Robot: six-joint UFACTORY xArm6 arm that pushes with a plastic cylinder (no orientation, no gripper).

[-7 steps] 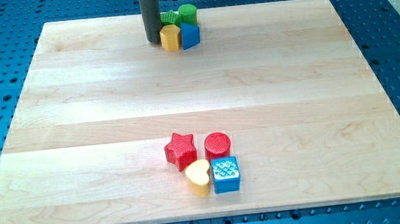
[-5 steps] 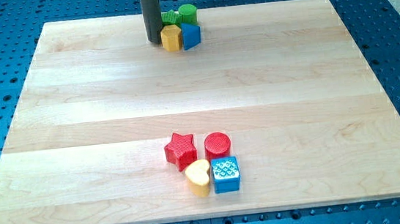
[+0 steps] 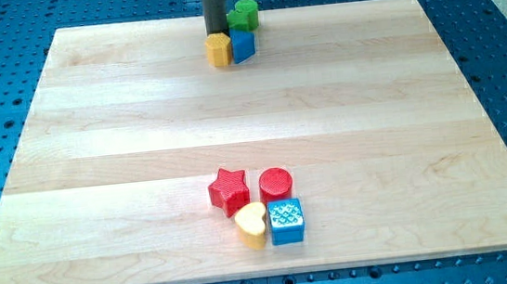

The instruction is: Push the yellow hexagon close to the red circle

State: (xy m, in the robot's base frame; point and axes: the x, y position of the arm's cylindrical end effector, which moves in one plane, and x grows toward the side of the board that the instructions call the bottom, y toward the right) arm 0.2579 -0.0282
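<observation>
The yellow hexagon [image 3: 218, 49] sits near the view's top centre on the wooden board [image 3: 96, 157], touching a blue block [image 3: 241, 44] on its right. My tip [image 3: 215, 33] stands just above the hexagon's top edge, at its back. The red circle [image 3: 275, 184] lies low in the view, at the centre, far below the hexagon. A green round block [image 3: 244, 14] sits to the right of the rod, clear of it.
A red star [image 3: 229, 191] lies left of the red circle. A yellow heart [image 3: 252, 224] and a patterned blue cube [image 3: 286, 221] lie just below them. The board is surrounded by a blue perforated table [image 3: 505, 43].
My rod has moved right and up the view, from the hexagon's left side to just behind it. It now stands just left of the green block that showed behind the hexagon. The green blocks have shifted to the right.
</observation>
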